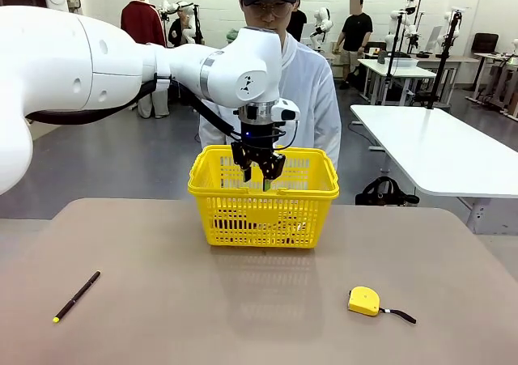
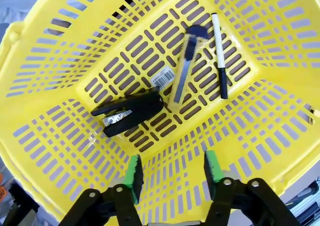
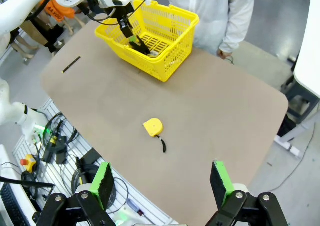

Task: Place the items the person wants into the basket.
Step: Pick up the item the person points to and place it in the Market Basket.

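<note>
The yellow basket (image 1: pixel 243 215) stands at the middle of the table's far side, with the person (image 1: pixel 312 90) in a white jacket right behind it. My left gripper (image 1: pixel 259 172) hangs just inside the basket's top, open with nothing between its green pads (image 2: pixel 133 173). In the left wrist view the yellow-and-black utility knife (image 2: pixel 182 73) and the white marker with a black cap (image 2: pixel 218 53) lie side by side on the basket (image 2: pixel 60 151) floor. My right gripper (image 3: pixel 162 183) is open and empty, high above the table's near edge.
A black stapler (image 2: pixel 127 113) also lies on the basket floor. A thin black pen (image 1: pixel 77 296) lies at the table's front left and a yellow tape measure (image 1: pixel 364 300) at the front right. A white table (image 1: pixel 437 150) stands to the right.
</note>
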